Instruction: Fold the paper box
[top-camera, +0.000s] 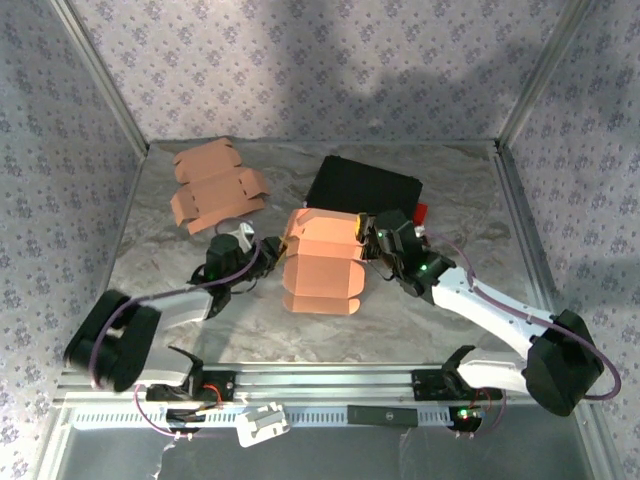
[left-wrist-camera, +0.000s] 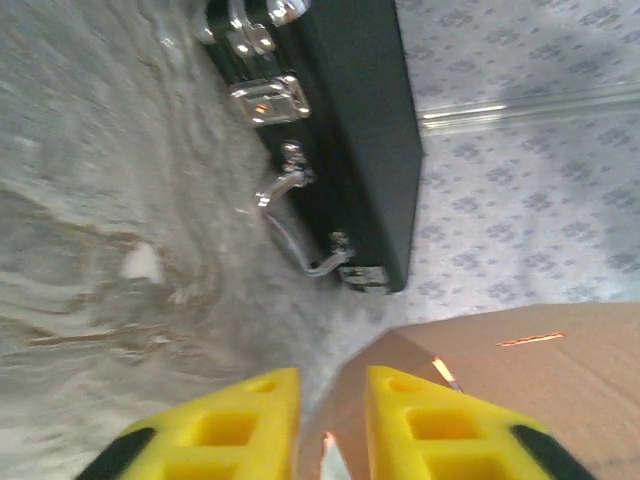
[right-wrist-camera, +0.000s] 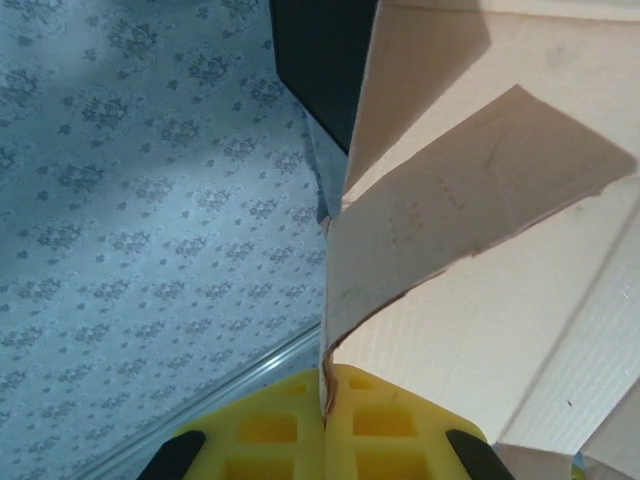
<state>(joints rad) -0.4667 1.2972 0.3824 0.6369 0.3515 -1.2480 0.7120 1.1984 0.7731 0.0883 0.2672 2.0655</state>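
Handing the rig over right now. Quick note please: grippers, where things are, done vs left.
Left gripper: jaws slightly apart, the box's left edge in the gap, not pinched.
Right gripper: shut on a flap on the box's right side.
Box: mid-table between the arms, partly folded, not closed.
Flat cardboard: far left, untouched. Black case: just behind the box.
Left to do: probably re-grip on the left, finish the folds, tuck the flaps.

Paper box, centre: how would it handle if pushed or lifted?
Probably light and floppy: the paper box is thin card with loose flaps. Pushed, it would likely slide or buckle. Held by one edge in the right gripper, it may sag.
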